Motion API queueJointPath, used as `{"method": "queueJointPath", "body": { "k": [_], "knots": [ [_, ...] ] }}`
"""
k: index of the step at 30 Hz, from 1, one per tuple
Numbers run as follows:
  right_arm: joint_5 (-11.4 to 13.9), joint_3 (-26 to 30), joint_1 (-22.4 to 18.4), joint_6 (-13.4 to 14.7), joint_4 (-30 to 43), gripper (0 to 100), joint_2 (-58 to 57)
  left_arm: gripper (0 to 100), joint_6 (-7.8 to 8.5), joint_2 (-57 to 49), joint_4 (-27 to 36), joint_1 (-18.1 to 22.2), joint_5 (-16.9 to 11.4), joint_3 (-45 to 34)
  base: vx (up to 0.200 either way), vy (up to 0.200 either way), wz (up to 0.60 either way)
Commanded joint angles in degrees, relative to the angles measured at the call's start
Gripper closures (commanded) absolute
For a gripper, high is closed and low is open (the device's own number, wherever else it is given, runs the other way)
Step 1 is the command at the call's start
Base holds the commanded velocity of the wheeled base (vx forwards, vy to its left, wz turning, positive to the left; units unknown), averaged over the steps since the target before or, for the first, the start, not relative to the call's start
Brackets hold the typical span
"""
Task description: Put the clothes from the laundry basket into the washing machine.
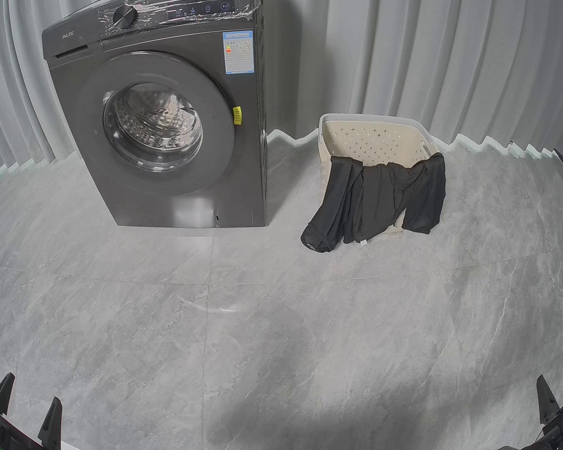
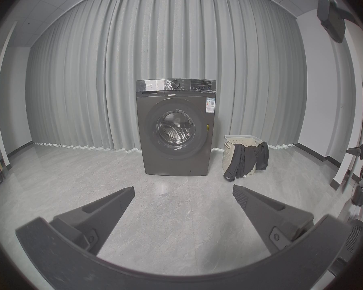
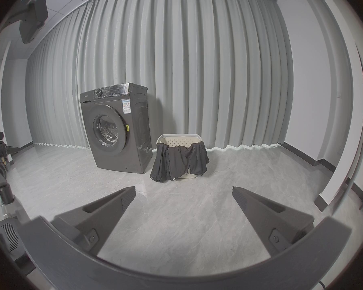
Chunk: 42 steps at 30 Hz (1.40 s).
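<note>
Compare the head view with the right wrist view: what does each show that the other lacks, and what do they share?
Head view alone: the left gripper, open, far from the basket. Right wrist view alone: the ceiling above the curtain. Both: the washing machine, the laundry basket beside it, dark clothes draped over its front rim, and the open right gripper.
</note>
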State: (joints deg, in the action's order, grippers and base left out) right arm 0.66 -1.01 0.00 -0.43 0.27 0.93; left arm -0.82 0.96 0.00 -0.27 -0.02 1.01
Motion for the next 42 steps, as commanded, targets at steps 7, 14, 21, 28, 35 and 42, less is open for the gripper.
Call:
{"method": "queueJointPath", "body": {
  "k": [7,14,21,28,35,42],
  "knots": [
    [0.0,1.0,0.0,0.0,0.0,0,-0.9,0,0.2,-1.0,0.1,0.0,0.2,-0.9,0.0,0.0,0.0],
    [0.0,1.0,0.0,0.1,0.0,0,-0.9,0,0.47,-1.0,0.1,0.1,0.2,-0.9,0.0,0.0,0.0],
    [0.0,1.0,0.0,0.0,0.0,0,-0.9,0,-0.06,-0.9,0.0,0.0,-0.1,-0.9,0.114,0.0,0.0],
    [0.0,1.0,0.0,0.0,0.0,0,-0.9,0,-0.15,-0.9,0.0,0.0,0.0,-0.9,0.2,0.0,0.0],
    [0.0,1.0,0.0,0.0,0.0,0,-0.9,0,-0.06,-0.9,0.0,0.0,-0.1,-0.9,0.2,0.0,0.0],
    [0.4,1.0,-0.1,0.0,0.0,0,-0.9,0,-0.06,-0.9,0.0,0.0,-0.1,-0.9,0.171,0.0,0.0]
  ]
}}
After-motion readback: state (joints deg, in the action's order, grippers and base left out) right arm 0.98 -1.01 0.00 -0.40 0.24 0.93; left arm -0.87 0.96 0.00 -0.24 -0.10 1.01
